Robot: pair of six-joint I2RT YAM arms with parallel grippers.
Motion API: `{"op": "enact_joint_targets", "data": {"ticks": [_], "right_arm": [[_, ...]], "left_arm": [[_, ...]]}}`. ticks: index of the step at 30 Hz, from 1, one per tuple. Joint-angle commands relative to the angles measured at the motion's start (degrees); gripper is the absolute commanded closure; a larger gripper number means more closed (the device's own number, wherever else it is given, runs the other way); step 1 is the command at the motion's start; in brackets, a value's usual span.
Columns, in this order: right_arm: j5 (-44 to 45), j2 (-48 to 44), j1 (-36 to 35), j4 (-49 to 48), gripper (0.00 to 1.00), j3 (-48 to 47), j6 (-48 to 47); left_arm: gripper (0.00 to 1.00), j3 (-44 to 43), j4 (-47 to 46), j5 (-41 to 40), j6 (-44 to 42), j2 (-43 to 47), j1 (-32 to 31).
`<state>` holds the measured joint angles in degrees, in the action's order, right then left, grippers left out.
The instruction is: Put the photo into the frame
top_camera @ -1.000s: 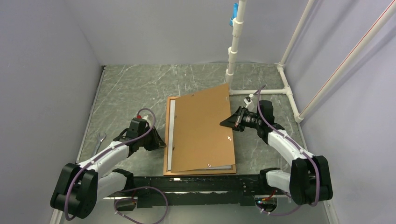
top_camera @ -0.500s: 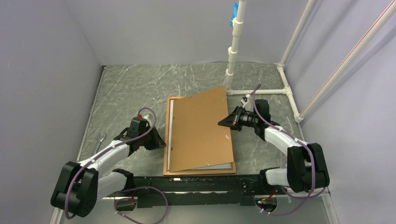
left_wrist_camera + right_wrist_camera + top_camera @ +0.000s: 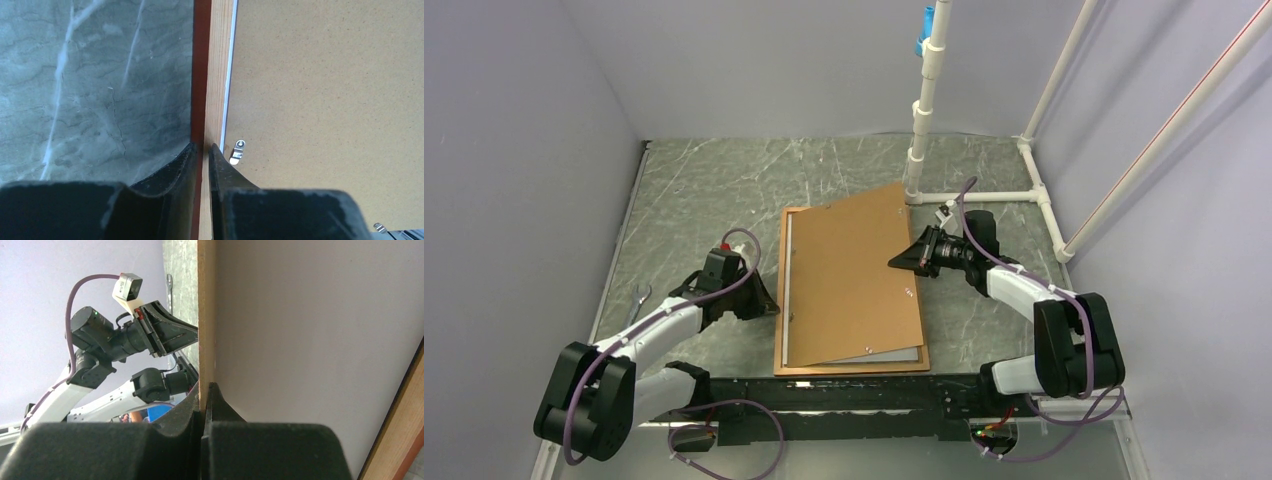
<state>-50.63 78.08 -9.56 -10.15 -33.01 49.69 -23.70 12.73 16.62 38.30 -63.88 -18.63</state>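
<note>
Seen from my remote station: the frame lies flat on the marbled grey table, directly ahead of the two arm bases. The plain brown backing board rests over it at a skew, its far right corner overhanging the frame's far rail. The right gripper has its fingers pressed together on the board's right edge, and the wrist view shows that edge held above the frame's right rail. Under the raised board I see a pale surface, though I cannot tell whether it is the print or the board's underside. The photo sits inside the frame and shows only as a thin white strip between the left rail and the board and a pale wedge at the board's near edge; the rest of it is covered. The left gripper pinches the frame's left rail, one finger on the outer orange-brown face and the other on the bare wood of the back. A small metal turn clip lies just beside that grip. A wrench rests near the table's left edge, well apart from the frame.
</note>
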Motion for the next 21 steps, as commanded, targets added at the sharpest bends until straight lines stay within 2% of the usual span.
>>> {"op": "enact_joint_targets", "data": {"ticks": [1,12,21], "right_arm": [[-1.6,0.6,-1.1,-6.0,1.00,-1.8,-0.1],[-0.6,2.0,-2.9,-9.3,1.00,0.6,1.3],[1.0,2.5,-3.9,-7.5,1.00,1.3,-0.4]], "left_arm": [[0.81,-0.5,3.0,-3.8,-2.2,-1.0,-0.3],[0.83,-0.9,3.0,-4.0,-2.3,-1.8,-0.7],[0.83,-1.3,3.7,-4.7,-2.4,-2.0,-1.0]]}}
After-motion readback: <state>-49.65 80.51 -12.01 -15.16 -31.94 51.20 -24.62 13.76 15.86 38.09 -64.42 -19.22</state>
